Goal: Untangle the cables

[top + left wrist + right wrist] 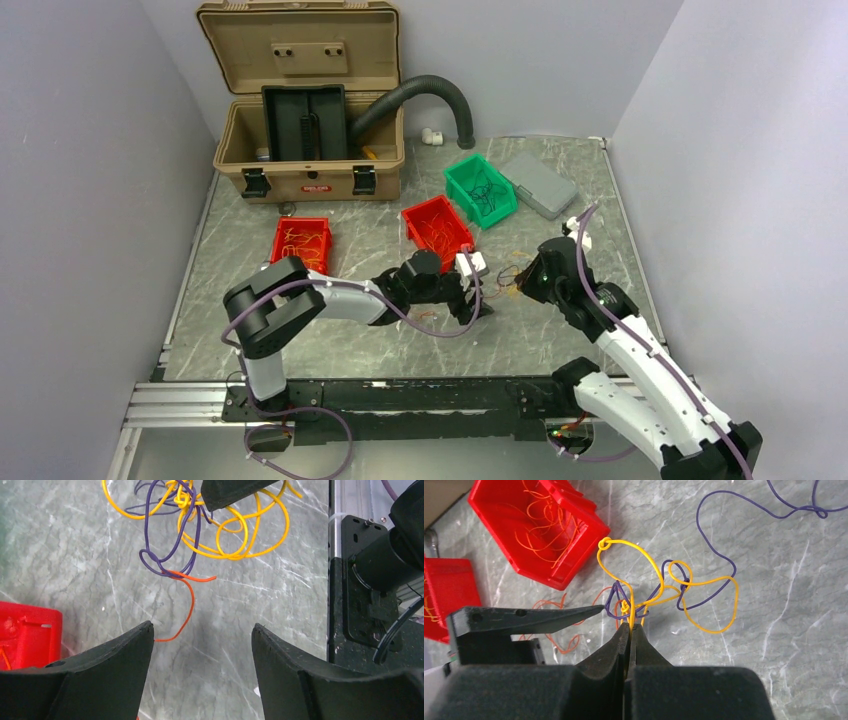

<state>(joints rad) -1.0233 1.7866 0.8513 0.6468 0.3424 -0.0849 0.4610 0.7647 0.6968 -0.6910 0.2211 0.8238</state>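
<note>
The cables form a small tangle of yellow and purple wires (664, 587) on the marble table, between the two grippers in the top view (505, 275). My right gripper (630, 626) is shut on a yellow wire of the tangle and holds it at its tip; it also shows in the top view (525, 283). My left gripper (200, 630) is open and empty, just short of the tangle (225, 535), with an orange wire (189, 602) running to its left finger. It also shows in the top view (472, 300). Its finger (549, 617) lies left of the right jaws.
One red bin holds orange wires, another yellow ones, and a green bin (480, 188) holds dark ones. A grey box (538, 183), a tan open toolbox (300, 170) and a black hose (430, 88) stand at the back. Loose orange wires (559, 635) lie by the left gripper.
</note>
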